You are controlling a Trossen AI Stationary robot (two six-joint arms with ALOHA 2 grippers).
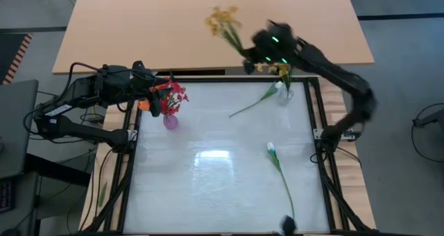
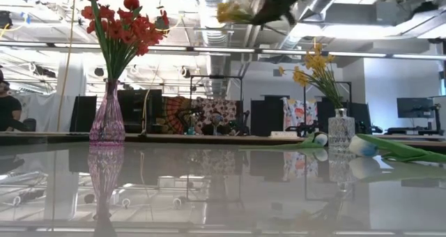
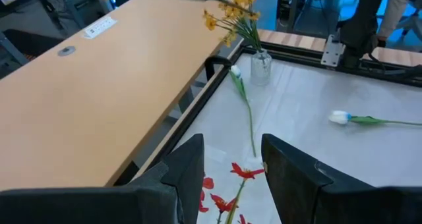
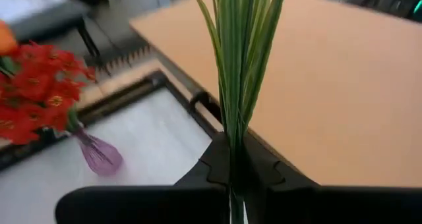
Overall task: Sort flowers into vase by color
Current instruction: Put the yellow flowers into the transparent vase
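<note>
- The main risk, as I judged it: the yellow spray [image 1: 223, 21] was held high and tilted, so bringing its long stems down into the narrow clear vase [image 1: 284, 92] could knock that vase over, or catch the yellow blooms [image 2: 313, 66] already standing in it.
- A second risk: the thin stems could slip or twist in the grip during the swing.
- The right gripper [image 4: 232, 166] was clamped on the spray's green stems; in the high view the blooms lay toward ten o'clock from it, out over the wooden desk [image 1: 139, 28], with the clear vase just at five o'clock.
- The left gripper [image 3: 232, 161] hung with fingers apart, holding nothing, over the red flowers [image 1: 170, 96] in the purple vase [image 1: 170, 121].
- Two white flowers [image 1: 272, 150] lay on the table [image 1: 208, 187], one toward six o'clock of the clear vase.
</note>
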